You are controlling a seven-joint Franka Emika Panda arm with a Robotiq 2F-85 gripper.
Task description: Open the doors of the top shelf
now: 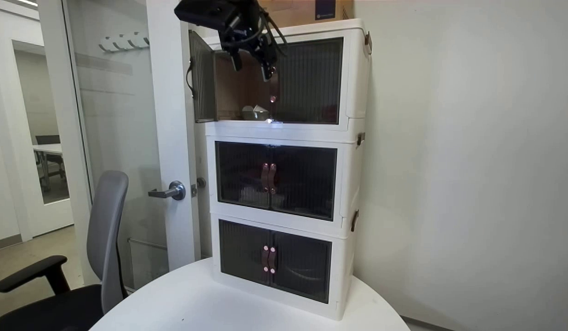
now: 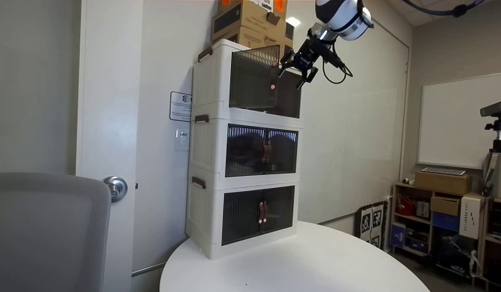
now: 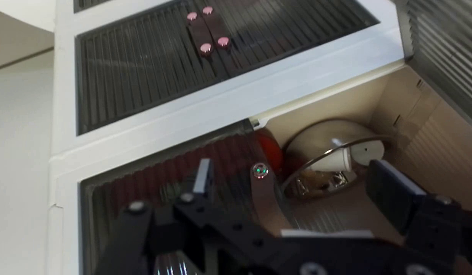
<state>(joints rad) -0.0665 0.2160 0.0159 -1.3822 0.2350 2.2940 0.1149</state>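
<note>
1. Before the top shelf (image 1: pixel 356 78), near its opening, hangs the tool (image 1: pixel 252 71), jaws spread apart.
2. At the shelf's front, one smoked door (image 1: pixel 202 82) stands swung outward; the other door (image 1: pixel 311 85) lies closed across its half.
3. Through the uncovered half, the wrist view shows a glossy bowl (image 3: pixel 331 131) holding a white cup-like piece (image 3: pixel 333 162), a round white piece (image 3: pixel 367 152) and shiny brown bits (image 3: pixel 316 178) too blurred to name.
4. Beside the bowl sits a red object (image 3: pixel 270 151), partly behind the closed door.
5. Below, the middle tier (image 1: pixel 350 184) and bottom tier (image 1: pixel 340 276) are closed, their contents too dim to name.
6. Underneath, a round white table (image 1: pixel 187 299) carries all three; cardboard boxes (image 2: pixel 256 37) are stacked above the top shelf.
</note>
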